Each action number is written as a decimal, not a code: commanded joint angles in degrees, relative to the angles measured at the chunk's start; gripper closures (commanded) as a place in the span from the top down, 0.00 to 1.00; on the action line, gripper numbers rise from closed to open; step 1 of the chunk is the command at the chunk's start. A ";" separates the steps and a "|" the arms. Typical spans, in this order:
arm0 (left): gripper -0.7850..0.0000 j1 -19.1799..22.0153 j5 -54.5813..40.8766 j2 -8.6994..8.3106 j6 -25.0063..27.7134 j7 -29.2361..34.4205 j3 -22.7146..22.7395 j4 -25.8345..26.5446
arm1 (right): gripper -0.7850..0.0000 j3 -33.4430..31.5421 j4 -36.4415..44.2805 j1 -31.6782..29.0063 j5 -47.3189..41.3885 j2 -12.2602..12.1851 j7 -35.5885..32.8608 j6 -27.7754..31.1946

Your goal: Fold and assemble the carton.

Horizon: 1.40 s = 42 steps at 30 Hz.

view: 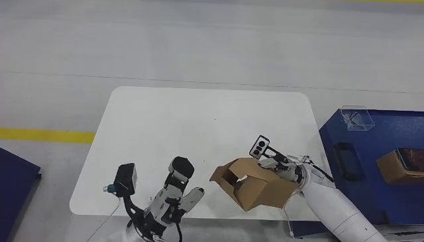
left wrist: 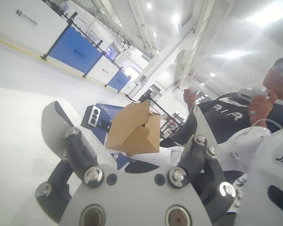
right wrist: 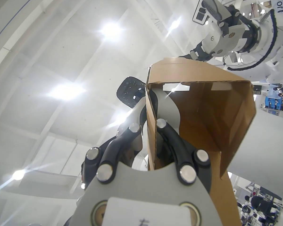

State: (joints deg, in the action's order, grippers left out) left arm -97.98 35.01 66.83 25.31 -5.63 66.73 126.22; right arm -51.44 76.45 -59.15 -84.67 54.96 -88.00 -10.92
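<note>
Left claw (left wrist: 122, 108) is kept low on the left of the top view, spread wide, with nothing held. To its right, the brown carton (view: 255, 183) is seen by the lower right edge of the white table (view: 199, 129), one wall pinched tight by the right claw (right wrist: 148, 109).

The carton (view: 255, 183) blocks the near right corner of the table (view: 199, 122); room lies beyond.
</note>
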 commanded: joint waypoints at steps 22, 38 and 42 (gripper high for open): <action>1.00 7.30 14.87 3.11 -14.43 -7.19 -11.02 -6.75 | 0.00 -0.92 1.02 -1.75 2.74 1.32 0.00 -0.60; 1.00 9.29 15.90 3.95 -14.30 -5.86 -12.18 -10.60 | 0.00 -2.83 2.63 -3.00 3.24 1.45 0.00 -1.87; 1.00 9.46 16.64 4.07 -14.35 -4.54 -12.53 -10.69 | 0.00 -3.45 2.86 -3.13 3.24 1.45 0.00 -2.22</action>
State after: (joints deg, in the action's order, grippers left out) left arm -88.52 51.71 70.86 10.89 -10.33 54.24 115.55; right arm -54.78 79.26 -62.26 -81.51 56.41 -88.00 -13.10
